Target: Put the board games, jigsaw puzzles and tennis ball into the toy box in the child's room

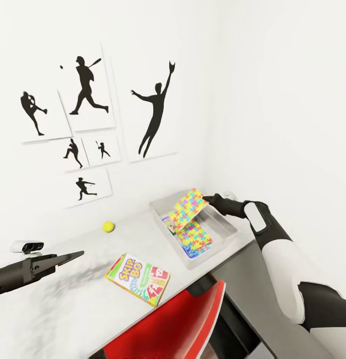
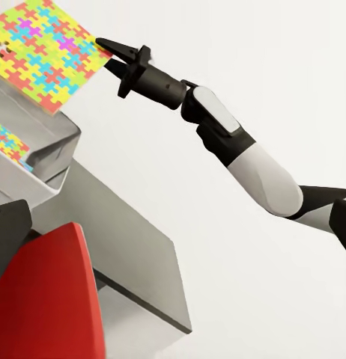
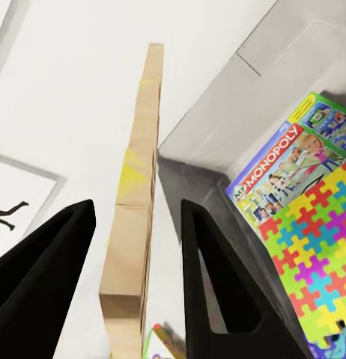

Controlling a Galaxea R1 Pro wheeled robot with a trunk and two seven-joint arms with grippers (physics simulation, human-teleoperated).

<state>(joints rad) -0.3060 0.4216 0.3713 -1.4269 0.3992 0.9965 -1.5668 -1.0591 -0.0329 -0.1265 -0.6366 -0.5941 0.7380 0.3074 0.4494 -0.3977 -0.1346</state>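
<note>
My right gripper (image 1: 208, 200) is shut on a corner of one jigsaw puzzle (image 1: 188, 208), which hangs tilted over the grey toy box (image 1: 218, 223) at the table's far right. In the right wrist view this puzzle (image 3: 135, 224) is edge-on between the fingers. The other jigsaw puzzle (image 1: 195, 237) lies flat in the box on a Monopoly board game (image 3: 281, 179). The tennis ball (image 1: 109, 227) rests on the table (image 1: 68, 304) by the wall. A Skip-Bo board game (image 1: 138, 279) lies near the table's front edge. My left gripper (image 1: 75, 256) hovers open and empty over the table's left part.
A red chair (image 1: 177, 324) stands pushed against the table's front edge, just below the Skip-Bo box. A lower dark-grey counter (image 1: 262, 294) joins the table at the right, under my right arm. Black sports silhouettes (image 1: 88, 85) hang on the white wall behind.
</note>
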